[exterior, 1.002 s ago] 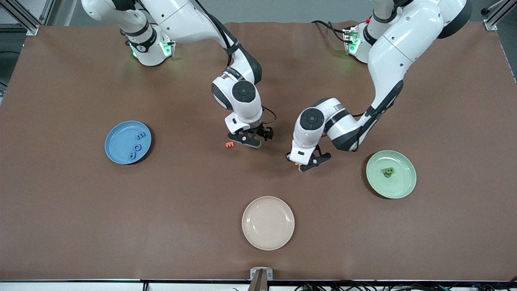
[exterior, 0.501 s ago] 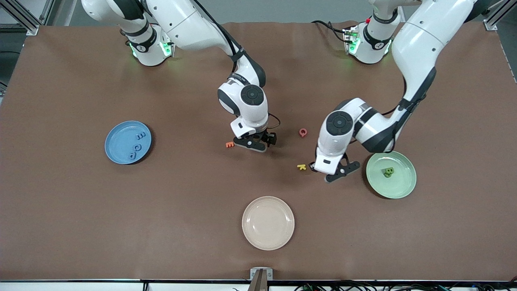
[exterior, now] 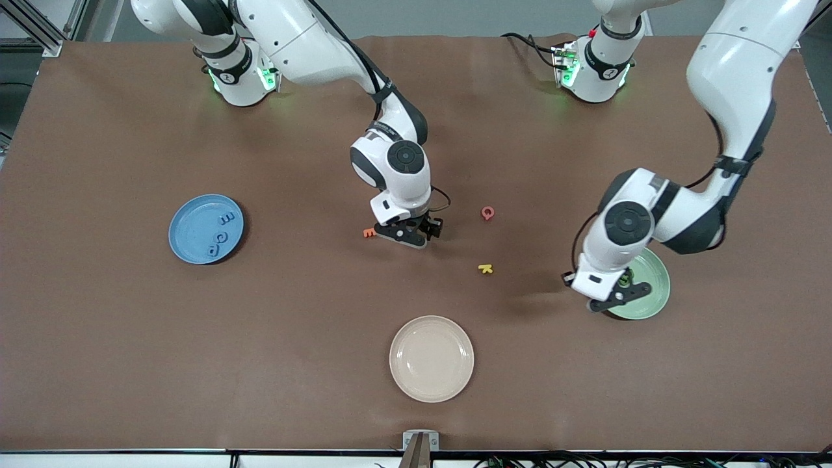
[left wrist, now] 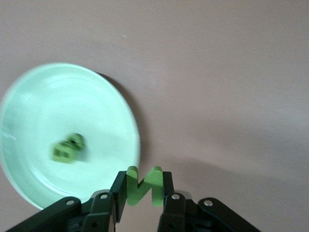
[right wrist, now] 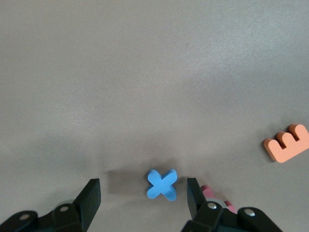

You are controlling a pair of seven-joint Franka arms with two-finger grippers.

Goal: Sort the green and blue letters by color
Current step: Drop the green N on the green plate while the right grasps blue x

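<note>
We see the left gripper [left wrist: 140,200] jaws clamping a light, stiff green foam N [left wrist: 143,186] over the pale green plate [exterior: 656,286]; right gripper [right wrist: 144,203] jaws spread around a small blue foam plus [right wrist: 162,184] mid-desk. We'd pinch its arms.

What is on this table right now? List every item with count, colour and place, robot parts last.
Table: one, brown.
Blue plate: one, toward the right arm's end.
Blue letters: three, on the blue plate.
Green plate: one, toward the left arm's end.
Green letters: small cluster, count unclear, on the green plate.
Beige plate: one, nearest the front camera.
Blue cross: one, on the table.
Orange E: one, beside the blue cross.
Pink piece: one, beside the cross, mostly hidden.
Red letter: one, mid-table.
Yellow K: one, nearer the camera than the red letter.
Green N: one, held.
Left gripper: shut on the green N, over the green plate's rim.
Right gripper: open around the blue cross.
</note>
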